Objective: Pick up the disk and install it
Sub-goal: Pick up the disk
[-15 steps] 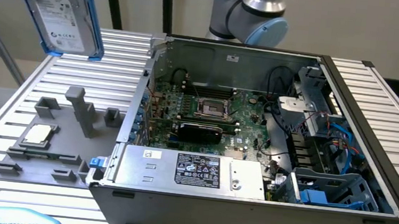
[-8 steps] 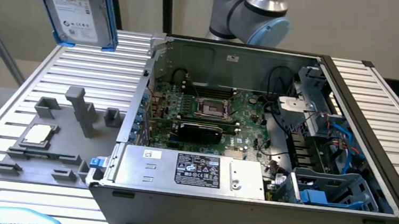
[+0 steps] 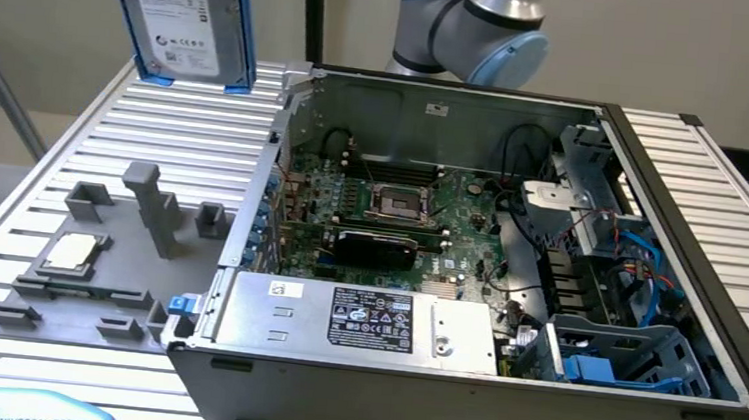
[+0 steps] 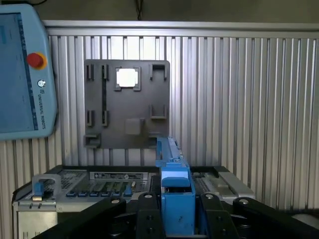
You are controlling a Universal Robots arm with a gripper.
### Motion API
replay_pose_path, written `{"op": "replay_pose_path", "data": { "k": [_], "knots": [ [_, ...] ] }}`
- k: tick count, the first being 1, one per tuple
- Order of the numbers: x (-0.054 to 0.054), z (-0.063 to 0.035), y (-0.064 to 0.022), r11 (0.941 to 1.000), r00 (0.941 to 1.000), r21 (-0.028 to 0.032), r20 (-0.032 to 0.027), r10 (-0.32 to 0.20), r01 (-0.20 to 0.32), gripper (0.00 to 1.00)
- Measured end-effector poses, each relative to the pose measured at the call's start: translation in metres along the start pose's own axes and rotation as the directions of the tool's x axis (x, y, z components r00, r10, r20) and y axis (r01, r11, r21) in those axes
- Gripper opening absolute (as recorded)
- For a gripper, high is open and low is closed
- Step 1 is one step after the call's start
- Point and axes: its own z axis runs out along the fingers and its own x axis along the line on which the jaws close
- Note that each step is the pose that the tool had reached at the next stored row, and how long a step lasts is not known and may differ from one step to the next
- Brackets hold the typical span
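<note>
State of gripper (image 4: 177, 219): pressed onto the disk (image 4: 172, 167), black fingers (image 4: 148, 215) on both sides of its blue carrier.
Location of disk: held in the air, upright, white label facing the exterior view, high over the bench (image 3: 73, 126) at the exterior view's left; apart from the computer case (image 3: 469, 378).
Condition of computer case: open on the bench, motherboard (image 3: 388, 211) exposed.
Contents of fixture plate (image 3: 73, 312): small square silver chip (image 3: 73, 250); plate just beside the case.
</note>
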Motion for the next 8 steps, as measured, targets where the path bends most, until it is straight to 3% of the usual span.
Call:
{"op": "replay_pose_path", "data": {
  "k": [8],
  "knots": [
    [0.003,-0.0033,-0.0362,1.0,1.0,-0.0003,0.0079,0.0,0.0,0.33]
  ]
}}
